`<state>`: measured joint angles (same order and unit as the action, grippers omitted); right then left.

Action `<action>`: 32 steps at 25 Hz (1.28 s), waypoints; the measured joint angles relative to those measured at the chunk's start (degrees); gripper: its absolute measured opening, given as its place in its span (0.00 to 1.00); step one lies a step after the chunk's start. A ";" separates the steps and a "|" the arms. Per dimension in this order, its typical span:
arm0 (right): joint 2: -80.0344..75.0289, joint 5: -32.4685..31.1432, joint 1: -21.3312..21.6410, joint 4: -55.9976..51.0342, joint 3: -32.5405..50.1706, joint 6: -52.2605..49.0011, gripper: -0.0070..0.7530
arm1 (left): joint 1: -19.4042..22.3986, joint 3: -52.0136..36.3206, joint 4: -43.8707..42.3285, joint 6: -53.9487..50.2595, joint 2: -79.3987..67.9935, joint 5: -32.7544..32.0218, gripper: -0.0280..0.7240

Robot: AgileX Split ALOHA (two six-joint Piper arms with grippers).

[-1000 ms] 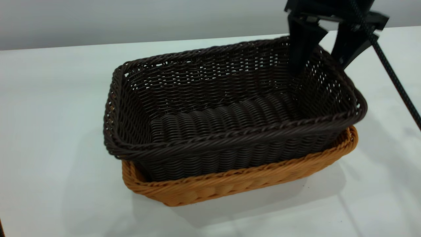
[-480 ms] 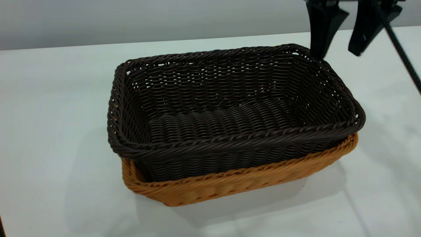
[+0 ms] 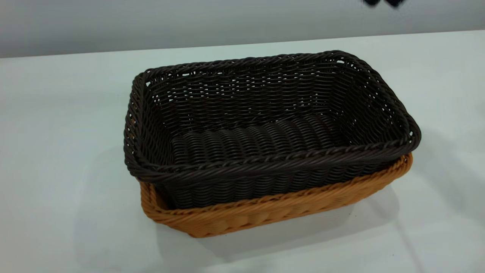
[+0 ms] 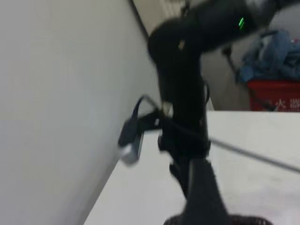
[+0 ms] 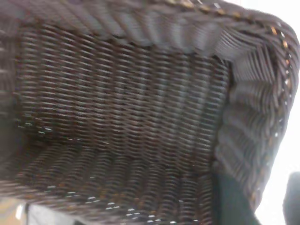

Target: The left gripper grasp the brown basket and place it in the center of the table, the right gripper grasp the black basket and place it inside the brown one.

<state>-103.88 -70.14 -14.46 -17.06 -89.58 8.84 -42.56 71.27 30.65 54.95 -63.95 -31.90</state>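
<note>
On my exterior feed, only two small black tips of the right gripper [image 3: 384,2] show at the top edge. My left wrist feed shows a bulky black arm [image 4: 185,93] with rounded joint housings, a small green indicator light [image 4: 241,22] on its upper segment, a thin black cable [image 4: 150,105] looping beside it, and a small silver-grey module [image 4: 131,149] clipped alongside.
</note>
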 joint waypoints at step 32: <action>46.63 12.32 -0.53 0.81 9.50 4.49 0.01 | 0.00 -11.41 -38.20 -48.43 21.22 -19.77 0.07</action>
<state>-57.25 -57.82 -14.98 -16.25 -80.08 13.33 -42.56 59.87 -7.55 6.51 -42.73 -51.67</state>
